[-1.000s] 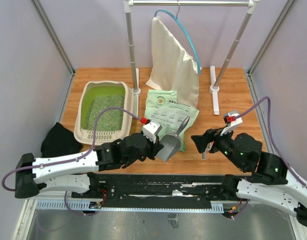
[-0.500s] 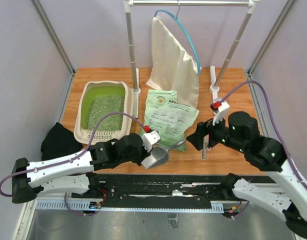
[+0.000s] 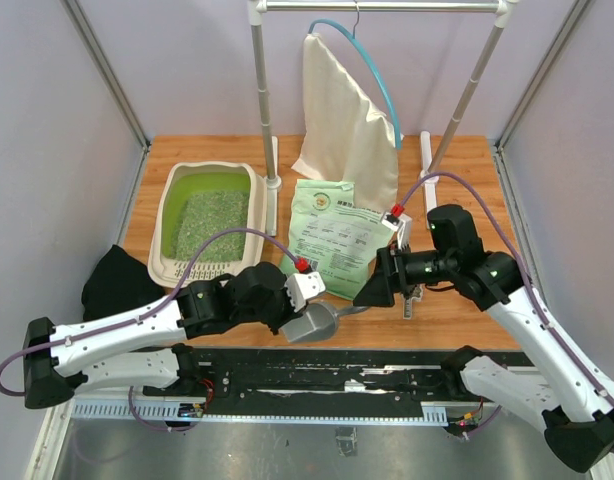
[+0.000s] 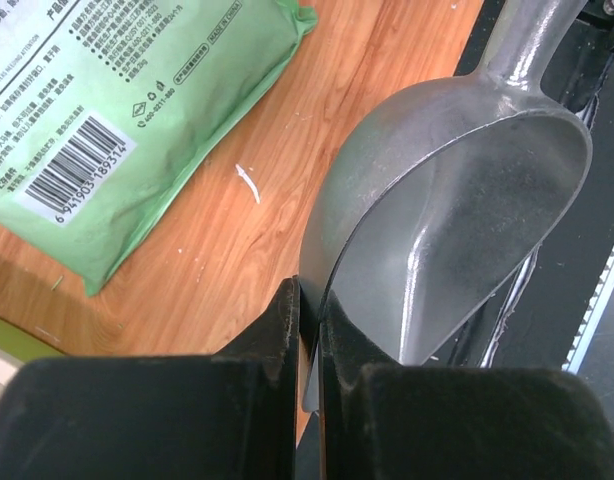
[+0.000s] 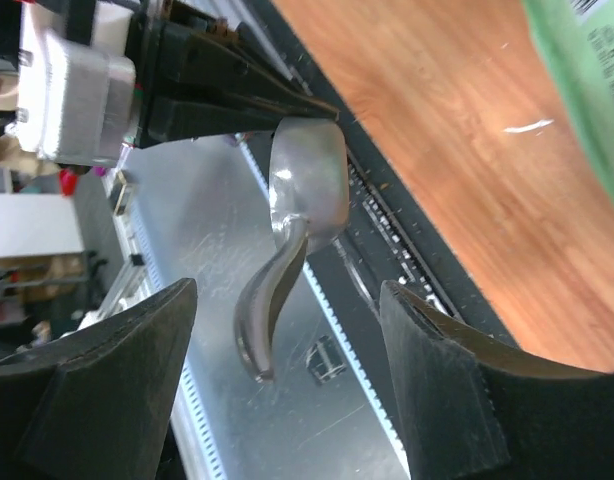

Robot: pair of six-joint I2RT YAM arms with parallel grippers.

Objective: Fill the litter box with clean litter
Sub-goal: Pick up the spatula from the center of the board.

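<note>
The beige litter box (image 3: 163, 228) with a lime-green inside stands at the table's left. Pale green-grey clean litter (image 3: 213, 222) covers its floor. My left gripper (image 3: 305, 300) (image 4: 309, 310) is shut on the rim of a grey metal scoop (image 3: 315, 322) (image 4: 457, 230), which hangs empty over the table's front edge. My right gripper (image 3: 377, 285) (image 5: 287, 295) is open. Its fingers (image 5: 117, 380) stand either side of the scoop's handle (image 5: 272, 300) without touching it.
A flat green printed bag (image 3: 337, 235) (image 4: 137, 110) lies mid-table beside the litter box. A black cloth (image 3: 117, 280) lies at the left edge. A garment rack (image 3: 262, 100) with a hanging cream bag (image 3: 347, 120) stands at the back.
My right gripper has swung left and down until its fingers bracket the scoop's handle. My left gripper has drawn the scoop back from the bag to the table's front edge.
</note>
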